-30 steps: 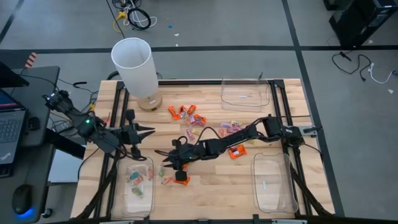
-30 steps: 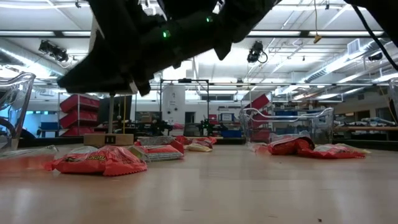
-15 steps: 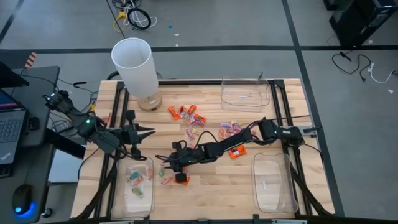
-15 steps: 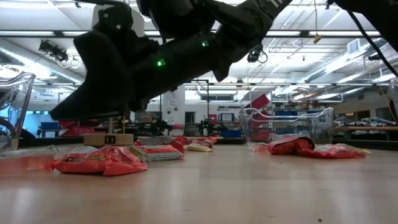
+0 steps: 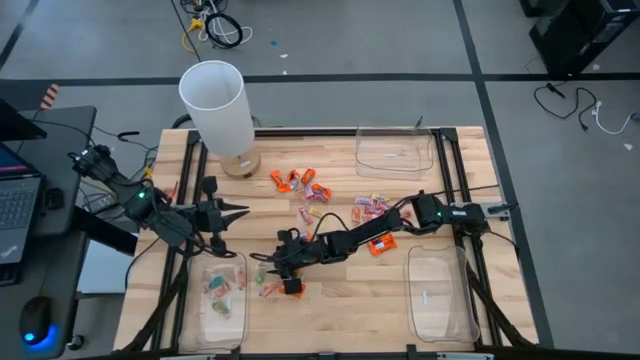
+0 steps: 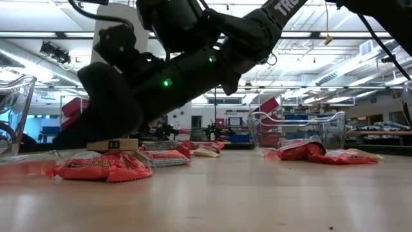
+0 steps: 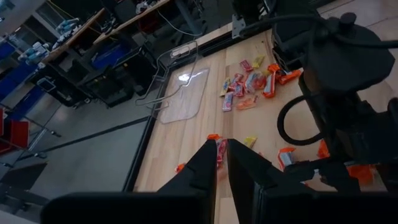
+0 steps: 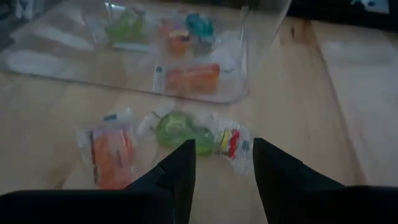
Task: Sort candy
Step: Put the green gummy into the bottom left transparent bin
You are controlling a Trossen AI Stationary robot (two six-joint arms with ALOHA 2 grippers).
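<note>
Candy lies scattered on the wooden table: a cluster [image 5: 300,183] at the far middle, more [image 5: 370,205] to its right, and an orange piece [image 5: 380,243] under my right arm. My right gripper [image 5: 268,268] is low over the table beside the near-left clear tray [image 5: 225,330], which holds several candies. It is open, its fingertips on either side of a green candy [image 8: 183,132] in a clear wrapper and just short of it. An orange candy [image 8: 111,154] lies beside that one. My left gripper [image 5: 243,210] hangs above the table's left side, shut and empty.
A tall white cylinder [image 5: 215,100] stands at the far left corner. One empty clear tray [image 5: 393,150] sits at the far right and another [image 5: 440,295] at the near right. Mostly bare wood lies between the near trays.
My right gripper has sunk toward the table, ending close over the candies beside the near-left tray. The candy has not moved.
</note>
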